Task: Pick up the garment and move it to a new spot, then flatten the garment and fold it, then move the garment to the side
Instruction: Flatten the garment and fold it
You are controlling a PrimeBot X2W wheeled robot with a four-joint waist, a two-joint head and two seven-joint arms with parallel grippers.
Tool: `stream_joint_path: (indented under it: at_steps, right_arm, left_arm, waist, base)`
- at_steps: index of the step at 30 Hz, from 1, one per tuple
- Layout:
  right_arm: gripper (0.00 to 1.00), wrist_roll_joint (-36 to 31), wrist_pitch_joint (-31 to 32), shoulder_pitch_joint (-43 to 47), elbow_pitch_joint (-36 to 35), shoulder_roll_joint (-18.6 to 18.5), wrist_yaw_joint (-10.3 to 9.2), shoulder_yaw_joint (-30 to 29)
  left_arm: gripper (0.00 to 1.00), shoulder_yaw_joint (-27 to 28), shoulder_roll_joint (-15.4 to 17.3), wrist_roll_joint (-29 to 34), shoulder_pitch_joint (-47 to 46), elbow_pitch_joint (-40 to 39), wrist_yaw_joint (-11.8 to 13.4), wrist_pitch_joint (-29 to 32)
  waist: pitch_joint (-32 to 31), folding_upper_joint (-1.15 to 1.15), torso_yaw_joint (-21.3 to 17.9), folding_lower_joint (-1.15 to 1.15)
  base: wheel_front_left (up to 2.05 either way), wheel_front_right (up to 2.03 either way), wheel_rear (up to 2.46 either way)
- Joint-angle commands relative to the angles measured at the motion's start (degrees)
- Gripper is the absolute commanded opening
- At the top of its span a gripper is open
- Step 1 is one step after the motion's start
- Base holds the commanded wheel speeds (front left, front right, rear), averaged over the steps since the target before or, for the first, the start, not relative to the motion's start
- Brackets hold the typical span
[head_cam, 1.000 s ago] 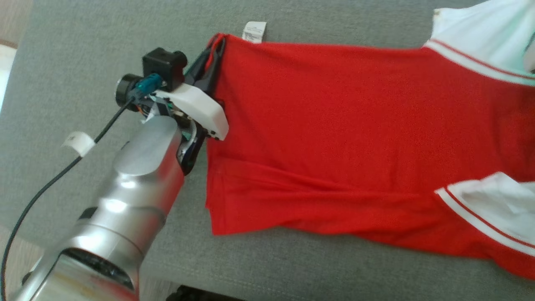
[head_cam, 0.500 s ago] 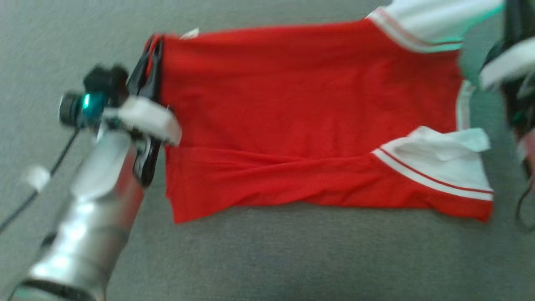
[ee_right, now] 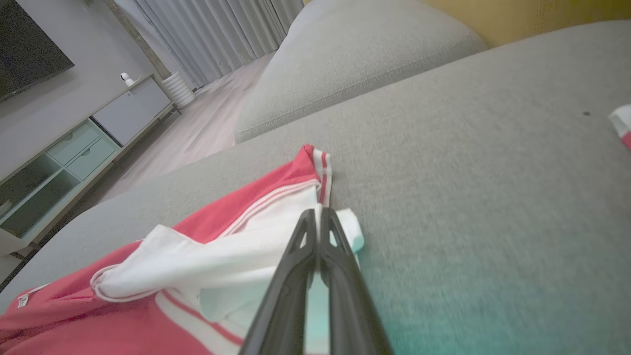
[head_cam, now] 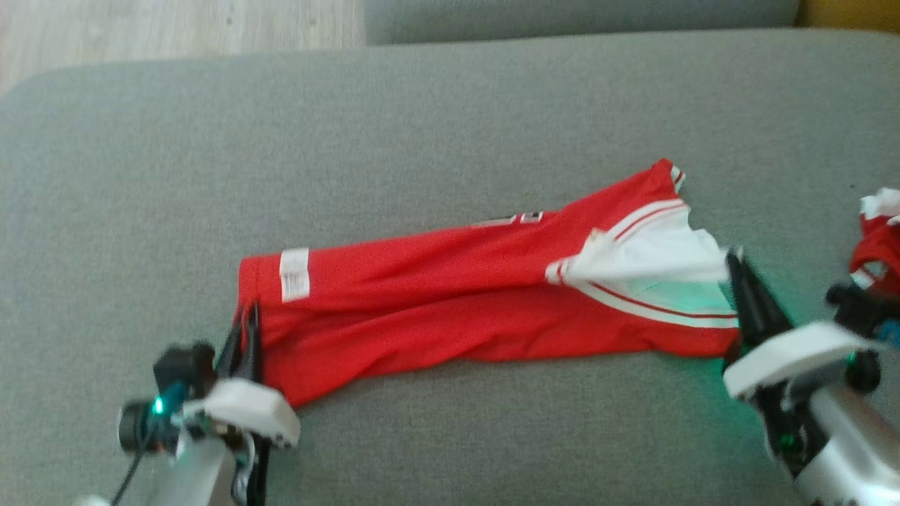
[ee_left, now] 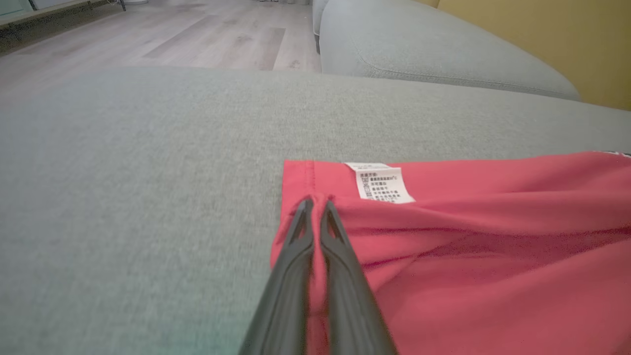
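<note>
The fold step appears in hand: your left gripper [head_cam: 245, 329] and right gripper [head_cam: 735, 263] each clench an end of the red jersey [head_cam: 436, 309] lying mid-cushion on the grey sofa [head_cam: 450, 112]; next, align its edges.

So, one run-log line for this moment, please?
left gripper: shut on hem | right gripper: shut on sleeve | garment: lying on sofa
</note>
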Motion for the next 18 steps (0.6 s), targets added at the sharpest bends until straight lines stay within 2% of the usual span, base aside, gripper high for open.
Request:
stream_joint_path:
  at_steps: [1, 2, 3, 6, 11, 14, 18]
  right_arm:
    - [0.05, 0.2, -0.7, -0.7, -1.1, -0.5, 0.39, 0.3]
    - [0.95, 0.0, -0.7, -0.1, -0.5, 0.0, 0.39, -0.1]
    - [1.00, -0.3, -0.7, 0.3, 0.4, 0.7, 0.39, -0.7]
    - [1.00, -4.0, -0.8, -0.2, 1.5, 2.4, 0.39, -3.0]
    - [1.00, -16.4, -0.8, -0.2, 0.7, 5.7, 0.39, -9.4]
    - [1.00, -24.7, -0.8, 1.1, -0.9, 8.5, 0.39, -14.4]
    - [1.00, -32.2, -0.8, 4.0, -1.9, 13.3, 0.39, -19.8]
  left_arm:
    - [0.18, 2.8, 1.4, 0.4, -1.0, -1.6, 0.6, -0.6]
    - [0.57, 4.0, 0.8, 0.5, 0.1, -2.1, 0.8, -0.6]
    - [1.00, 5.1, 0.3, 0.7, 1.3, -2.6, 1.0, -0.6]
    - [1.00, 8.7, -1.2, 1.8, 4.4, -5.0, 1.5, -0.6]
    - [1.00, 13.4, -3.4, 6.2, 8.5, -11.2, 1.6, -0.6]
    - [1.00, 14.5, -4.5, 9.6, 10.7, -15.2, 1.1, -0.6]
    - [1.00, 14.8, -5.5, 13.3, 14.0, -19.1, 0.4, -0.6]
  waist:
    - [-1.3, -0.01, -0.4, 0.02]
    - [-1.8, -0.01, -0.4, 0.02]
    - [-2.1, -0.01, -0.4, 0.02]
    - [-3.1, -0.01, -0.5, 0.02]
    - [-4.5, -0.01, 0.1, 0.02]
    - [-5.5, -0.01, 0.6, 0.02]
    - [-7.6, -0.01, 1.1, 0.02]
  base:
    - [0.00, 0.00, 0.00]
    - [0.00, 0.00, 0.00]
    - [0.00, 0.00, 0.00]
    - [0.00, 0.00, 0.00]
    - [0.00, 0.00, 0.00]
    - [0.00, 0.00, 0.00]
    - [0.00, 0.00, 0.00]
